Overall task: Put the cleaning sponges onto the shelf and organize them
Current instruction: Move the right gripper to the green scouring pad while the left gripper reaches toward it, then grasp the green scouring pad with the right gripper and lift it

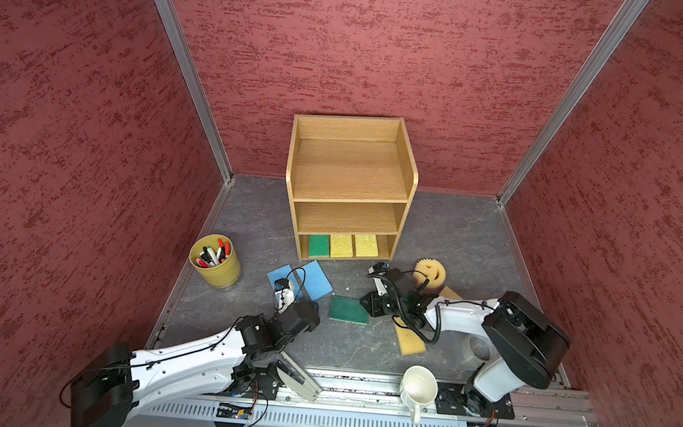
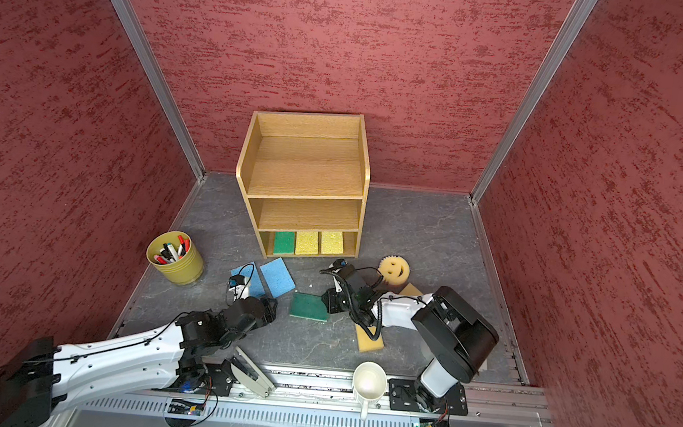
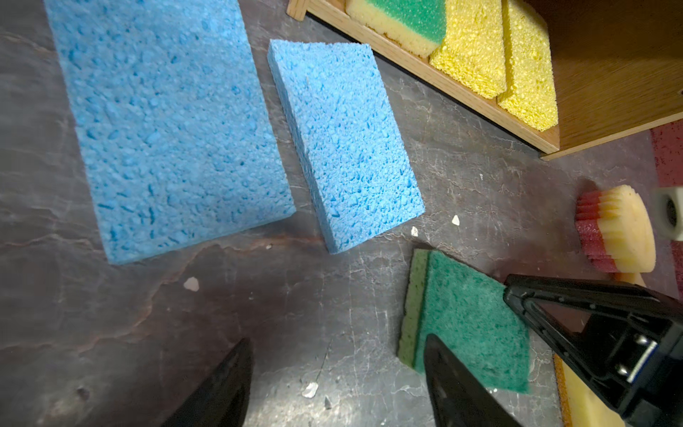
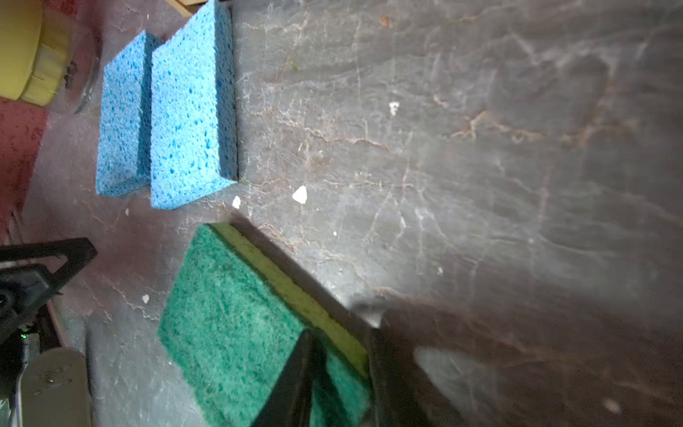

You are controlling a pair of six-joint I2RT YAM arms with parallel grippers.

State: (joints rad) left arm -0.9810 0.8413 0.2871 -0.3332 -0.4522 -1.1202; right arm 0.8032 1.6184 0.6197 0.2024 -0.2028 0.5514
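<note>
My right gripper has its jaws pinched on one corner of the loose green sponge, which rests on the table. With so little foam caught, I reckon it could twist or slip free on the lift. My left gripper hangs empty with its jaws apart, and the two blue sponges lie just beyond it. Farther back, the shelf holds three sponges side by side on its bottom tier.
</note>
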